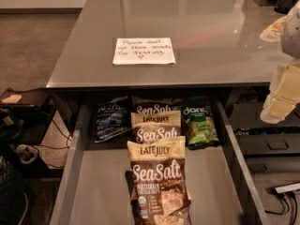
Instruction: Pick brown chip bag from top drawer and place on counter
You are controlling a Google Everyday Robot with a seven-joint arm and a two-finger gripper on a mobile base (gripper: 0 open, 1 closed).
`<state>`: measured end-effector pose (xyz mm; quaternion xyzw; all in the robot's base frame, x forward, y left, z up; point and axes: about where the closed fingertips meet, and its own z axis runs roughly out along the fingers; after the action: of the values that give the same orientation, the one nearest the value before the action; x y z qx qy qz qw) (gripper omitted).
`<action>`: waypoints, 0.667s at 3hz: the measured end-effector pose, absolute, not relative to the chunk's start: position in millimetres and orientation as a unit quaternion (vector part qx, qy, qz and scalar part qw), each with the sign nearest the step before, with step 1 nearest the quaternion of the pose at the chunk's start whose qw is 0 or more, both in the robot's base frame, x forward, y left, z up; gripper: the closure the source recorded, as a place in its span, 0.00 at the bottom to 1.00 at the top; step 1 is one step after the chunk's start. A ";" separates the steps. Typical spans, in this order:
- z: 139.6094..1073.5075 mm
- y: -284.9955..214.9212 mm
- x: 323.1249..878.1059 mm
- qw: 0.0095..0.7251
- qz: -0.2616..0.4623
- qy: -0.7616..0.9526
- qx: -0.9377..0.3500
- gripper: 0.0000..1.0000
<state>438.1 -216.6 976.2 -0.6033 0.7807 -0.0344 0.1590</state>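
The gripper [280,100] hangs at the right edge of the view, holding nothing; it is open. Just to its left is the front edge of the counter [211,32], and farther left and beyond lies the handwritten note [143,50]. Below and left of the gripper is the open top drawer [70,172], with a green bag [199,124] closest to the gripper. The brown chip bag [159,182] lies flat, well to the lower left. Its long axis runs front to back, cream band toward the counter. Two matching bags [156,127] lie behind it, with a dark blue bag [111,120] farthest left.
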 end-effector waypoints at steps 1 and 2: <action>976.1 -216.6 438.1 0.159 -0.034 0.781 -0.603 0.00; 966.4 -212.2 436.6 0.174 -0.019 0.779 -0.603 0.00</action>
<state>436.6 -212.2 966.4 -0.6026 0.7787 -0.0193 0.1736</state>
